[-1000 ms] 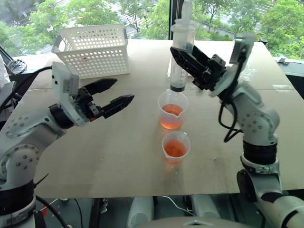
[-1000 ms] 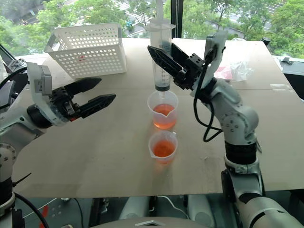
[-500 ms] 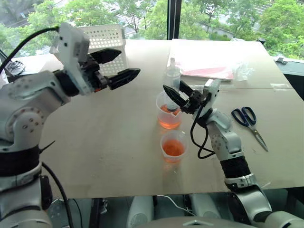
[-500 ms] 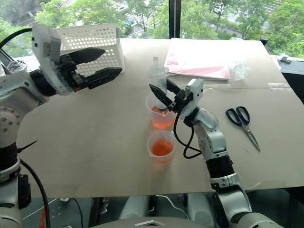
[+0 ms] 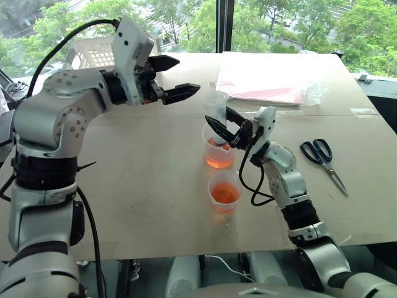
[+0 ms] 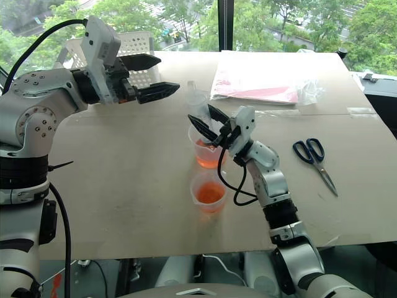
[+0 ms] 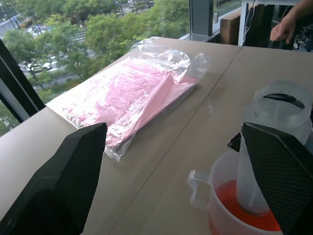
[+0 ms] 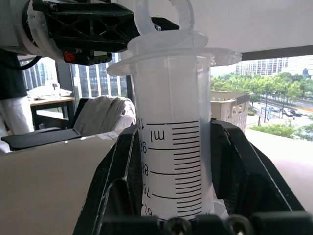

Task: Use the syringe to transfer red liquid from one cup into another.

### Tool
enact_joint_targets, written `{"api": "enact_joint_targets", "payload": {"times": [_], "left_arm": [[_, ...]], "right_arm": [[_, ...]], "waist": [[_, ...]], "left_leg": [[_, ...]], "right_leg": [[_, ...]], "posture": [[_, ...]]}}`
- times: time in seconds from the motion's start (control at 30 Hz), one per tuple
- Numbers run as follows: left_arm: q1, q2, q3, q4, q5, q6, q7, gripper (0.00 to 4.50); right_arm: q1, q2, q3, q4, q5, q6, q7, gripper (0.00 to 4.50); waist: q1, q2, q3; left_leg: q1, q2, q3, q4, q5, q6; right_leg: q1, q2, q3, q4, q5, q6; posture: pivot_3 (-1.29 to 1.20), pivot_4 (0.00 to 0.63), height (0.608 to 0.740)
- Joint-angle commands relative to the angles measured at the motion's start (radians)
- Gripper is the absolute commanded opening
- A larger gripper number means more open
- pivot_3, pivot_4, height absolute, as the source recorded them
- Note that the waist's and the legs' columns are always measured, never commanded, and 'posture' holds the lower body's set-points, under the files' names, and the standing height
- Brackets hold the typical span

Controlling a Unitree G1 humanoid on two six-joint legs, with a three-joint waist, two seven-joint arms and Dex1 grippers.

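Drawing the red liquid [image 5: 219,161] up cleanly, as I judge it, calls for the right gripper [image 5: 226,126] to keep the syringe [image 5: 217,110] upright and steady with its tip under the surface, while the left gripper [image 5: 175,79] comes in over the top to take the plunger and lift it straight, slowly, so the barrel is not tipped against the cup wall.

In the head views, the syringe stands in the taller spouted cup [image 5: 218,148] at the middle of the table [image 5: 136,186], clamped about its barrel by the right gripper. The shorter cup [image 5: 225,192] sits just nearer, holding its own orange-red pool. The left gripper hangs up and to the left of the syringe, fingers spread wide, grasping nothing. A white perforated basket [image 5: 93,54] lies far left, blue-handled scissors [image 5: 324,161] right.

From the left wrist, the syringe's ringed top [image 7: 281,105] looks milky and thin-walled, the cup glossy; a crinkled clear bag of pink sheets [image 7: 132,88] lies beyond. A person's hand [image 7: 288,27] shows far off.

From the right wrist, the cylindrical barrel [image 8: 172,161] carries black scale marks between matte black fingers [image 8: 120,191].
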Motion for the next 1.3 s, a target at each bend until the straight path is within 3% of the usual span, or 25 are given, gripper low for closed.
{"api": "enact_joint_targets", "payload": {"times": [0.03, 0.27, 1.2, 1.3], "left_arm": [[-0.036, -0.006, 0.017, 0.007, 0.032, -0.035, -0.03, 4.5], [-0.053, -0.029, 0.024, 0.037, 0.071, -0.045, -0.065, 4.5], [-0.047, -0.074, 0.009, 0.053, 0.115, -0.057, -0.145, 4.5], [-0.045, -0.097, -0.011, 0.06, 0.135, -0.089, -0.163, 3.23]], "right_arm": [[-0.008, -0.007, -0.002, -0.04, 0.021, 0.11, -0.023, 1.44], [-0.045, -0.025, -0.001, -0.107, 0.044, 0.254, -0.03, 1.44], [-0.098, -0.036, 0.012, -0.1, 0.039, 0.317, 0.034, 1.44], [-0.104, -0.036, 0.016, -0.103, 0.042, 0.331, 0.047, 1.44]], "waist": [[0.0, 0.0, 0.0], [-0.005, 0.0, 0.0], [-0.012, 0.0, 0.0], [-0.011, 0.0, 0.0]], "left_leg": [[0.0, 0.0, 0.0, 0.0, 0.0, 0.0], [0.0, 0.0, 0.0, 0.0, 0.0, 0.0], [-0.001, 0.0, -0.001, 0.0, 0.0, 0.0], [-0.001, 0.0, 0.0, 0.0, 0.0, 0.0]], "right_leg": [[0.0, 0.0, 0.0, 0.0, 0.0, 0.0], [0.0, 0.0, 0.0, 0.0, 0.0, 0.0], [-0.001, 0.0, -0.001, 0.0, 0.0, 0.0], [-0.001, 0.0, -0.001, 0.0, 0.0, 0.0]], "posture": [[0.0, 0.15, 0.74], [0.0, 0.15, 0.74], [0.0, 0.15, 0.74], [0.0, 0.15, 0.74]]}}
